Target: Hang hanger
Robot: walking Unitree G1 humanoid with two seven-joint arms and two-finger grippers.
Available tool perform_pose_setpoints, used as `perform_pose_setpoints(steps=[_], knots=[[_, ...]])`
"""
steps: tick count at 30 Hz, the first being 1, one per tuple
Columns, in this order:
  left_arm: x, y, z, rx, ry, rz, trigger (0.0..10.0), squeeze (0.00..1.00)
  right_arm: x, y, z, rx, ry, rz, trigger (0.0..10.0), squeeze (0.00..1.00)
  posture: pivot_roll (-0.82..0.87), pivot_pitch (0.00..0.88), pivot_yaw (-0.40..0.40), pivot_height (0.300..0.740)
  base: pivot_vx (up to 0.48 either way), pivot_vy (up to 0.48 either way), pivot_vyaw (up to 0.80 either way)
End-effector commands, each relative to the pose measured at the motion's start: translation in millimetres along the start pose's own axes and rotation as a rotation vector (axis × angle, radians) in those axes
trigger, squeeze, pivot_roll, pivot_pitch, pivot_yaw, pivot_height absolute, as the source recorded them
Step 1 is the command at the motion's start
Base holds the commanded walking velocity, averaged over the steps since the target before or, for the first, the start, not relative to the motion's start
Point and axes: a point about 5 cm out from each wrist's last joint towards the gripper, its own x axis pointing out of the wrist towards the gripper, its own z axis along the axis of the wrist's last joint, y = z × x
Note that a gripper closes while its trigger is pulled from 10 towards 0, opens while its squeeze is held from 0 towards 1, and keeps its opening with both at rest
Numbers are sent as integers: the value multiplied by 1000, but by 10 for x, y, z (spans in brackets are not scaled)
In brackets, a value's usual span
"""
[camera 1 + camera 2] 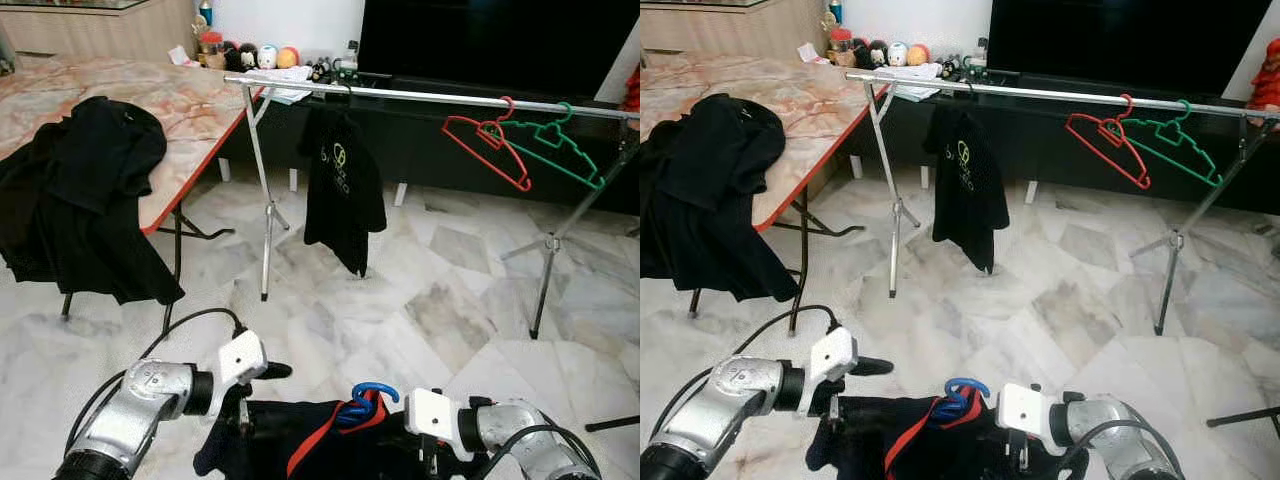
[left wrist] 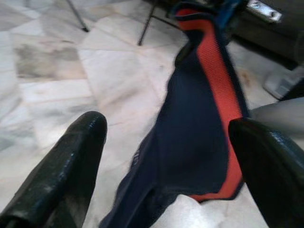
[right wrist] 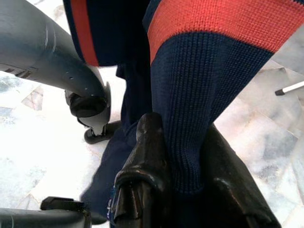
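So the navy sweater with the red stripe is sitting on a blue hanger low down between the two arms, near the bottom of the head views, and the drying rack rail is well apart from it, far across the marble floor. The right gripper is clenched on a fold of the knit, not on the hanger itself. The left gripper is spread wide with the sweater hanging between its fingers, not touching that I can tell.

My worry: only cloth is pinched, so the hanger could slide out of the neck while it walks over, and the hook would never reach the rail. The dangling hem could drag or catch on the rack's legs too. The rail's right end already carries a red hanger and a green hanger, with a black T-shirt near the left end, so the gap between is the safe spot.
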Motion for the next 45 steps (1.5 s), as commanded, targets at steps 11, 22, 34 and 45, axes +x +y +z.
perform_pose_setpoints(steps=[11, 22, 34, 45], knots=[[178, 19, 55, 44, -1, -12, 10000, 1000, 109, -112, 291, -94, -100, 16, 0, 0, 53, 95, 4, 740, 0, 0, 0], [273, -28, 64, 12, -30, -29, 10000, 0, 166, -142, 384, -120, -117, 19, 0, 0, 54, 94, 5, 740, 0, 0, 0], [291, 5, 89, 32, -9, 41, 10000, 0, 211, -285, 486, -92, -126, -64, 0, 0, 60, 94, 2, 740, 0, 0, 0], [323, 62, 132, 41, -23, 104, 0, 0, 261, -285, 504, -74, -126, -67, 0, 0, 63, 95, 3, 740, 0, 0, 0]])
